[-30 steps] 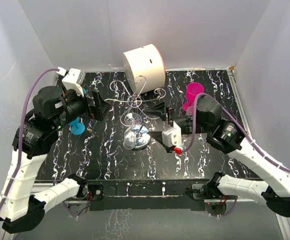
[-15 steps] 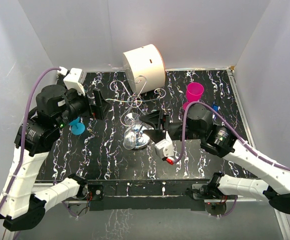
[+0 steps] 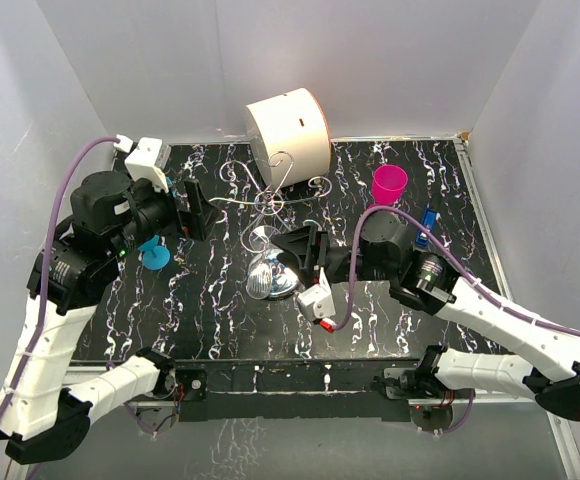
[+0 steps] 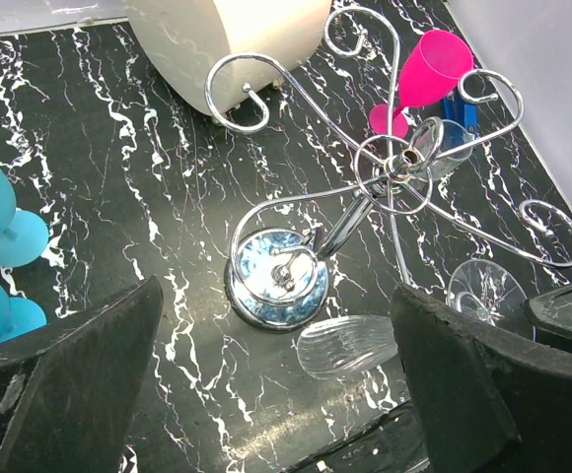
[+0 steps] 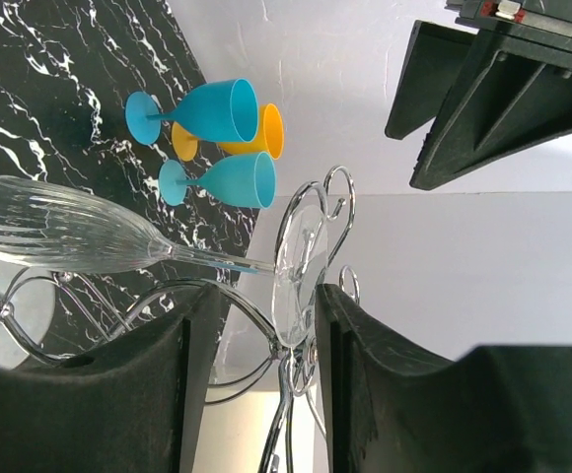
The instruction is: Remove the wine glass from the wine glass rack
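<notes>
The silver wire wine glass rack (image 3: pixel 273 190) stands mid-table on its round chrome base (image 3: pixel 286 287). A clear ribbed wine glass (image 3: pixel 262 272) hangs upside down from one scroll arm, its bowl just above the base. In the right wrist view the glass (image 5: pixel 59 236) lies sideways, and its foot (image 5: pixel 299 266) sits between my right gripper's open fingers (image 5: pixel 192 384). The right gripper (image 3: pixel 294 248) is at the rack's right side. My left gripper (image 3: pixel 194 208) is open and empty, left of the rack. It looks down on the rack (image 4: pixel 390 172) and the glass bowl (image 4: pixel 350 345).
A white cylindrical drum (image 3: pixel 288 130) stands behind the rack. A pink goblet (image 3: pixel 389 185) and a blue object (image 3: pixel 426 222) are at the right. Teal goblets (image 3: pixel 153 252) stand at the left, with an orange one (image 5: pixel 269 130) among them. White walls close in three sides.
My right arm has swung left toward the rack, and its open fingers now straddle the glass foot. The left arm has barely moved.
</notes>
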Motion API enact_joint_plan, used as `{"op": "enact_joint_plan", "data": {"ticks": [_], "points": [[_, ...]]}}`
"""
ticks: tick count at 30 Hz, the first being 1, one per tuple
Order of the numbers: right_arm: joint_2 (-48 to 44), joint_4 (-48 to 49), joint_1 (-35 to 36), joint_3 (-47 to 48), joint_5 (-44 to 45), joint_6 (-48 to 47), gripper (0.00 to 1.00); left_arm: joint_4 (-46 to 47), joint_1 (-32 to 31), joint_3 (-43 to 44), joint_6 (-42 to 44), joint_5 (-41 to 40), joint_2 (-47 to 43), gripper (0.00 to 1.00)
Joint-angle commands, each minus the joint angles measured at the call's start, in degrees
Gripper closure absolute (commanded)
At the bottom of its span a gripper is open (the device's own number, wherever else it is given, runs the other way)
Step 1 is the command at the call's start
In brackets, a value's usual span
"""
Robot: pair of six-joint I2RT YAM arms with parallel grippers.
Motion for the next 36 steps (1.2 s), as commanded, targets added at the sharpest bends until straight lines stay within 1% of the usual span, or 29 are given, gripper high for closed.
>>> {"op": "enact_joint_plan", "data": {"ticks": [1, 21, 36], "points": [[0.3, 3.2, 0.8, 0.5, 0.7, -4.8, 0.61, -0.4, -0.2, 0.5, 0.2, -0.7, -0.9, 0.01], [1.1, 3.9, 2.1, 0.8, 4.9, -8.2, 0.81, -1.0, -0.2, 0.4, 0.6, -1.3, -1.5, 0.01], [0.5, 4.3, 2.5, 1.5, 5.9, -8.6, 1.0, -1.3, -0.1, 0.1, 0.8, -1.3, -1.7, 0.01]]}}
